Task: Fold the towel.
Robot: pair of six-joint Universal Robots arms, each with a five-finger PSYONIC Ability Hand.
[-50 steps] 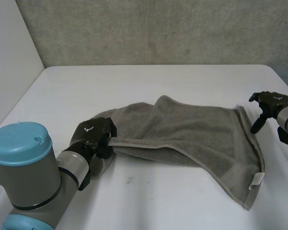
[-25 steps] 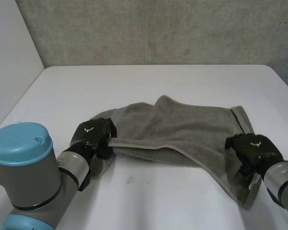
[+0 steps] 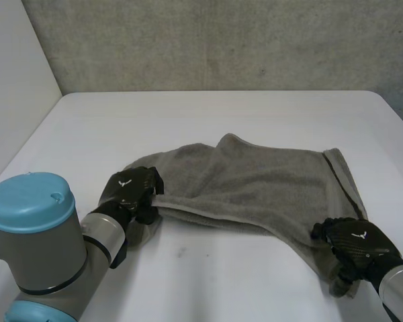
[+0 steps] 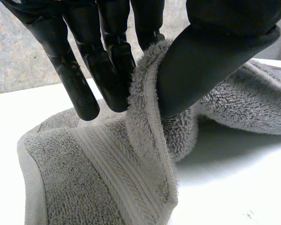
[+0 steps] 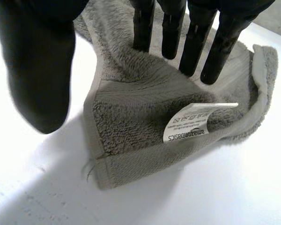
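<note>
The left hand [image 3: 129, 190] is pinching the towel [image 3: 255, 184] edge; the right hand [image 3: 352, 243] is hanging, fingers spread, above the corner, risking closing on the label [image 5: 189, 123] alone.

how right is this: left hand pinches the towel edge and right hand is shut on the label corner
Partly. The right wrist view shows the right hand open, fingers straight at the towel corner with the label, gripping nothing. The left hand does pinch the towel edge.

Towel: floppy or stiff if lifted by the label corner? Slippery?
Probably floppy: the towel drapes in folds where the left hand pinches its edge. Thick pile suggests little slip. The label corner under the right hand would likely droop.
</note>
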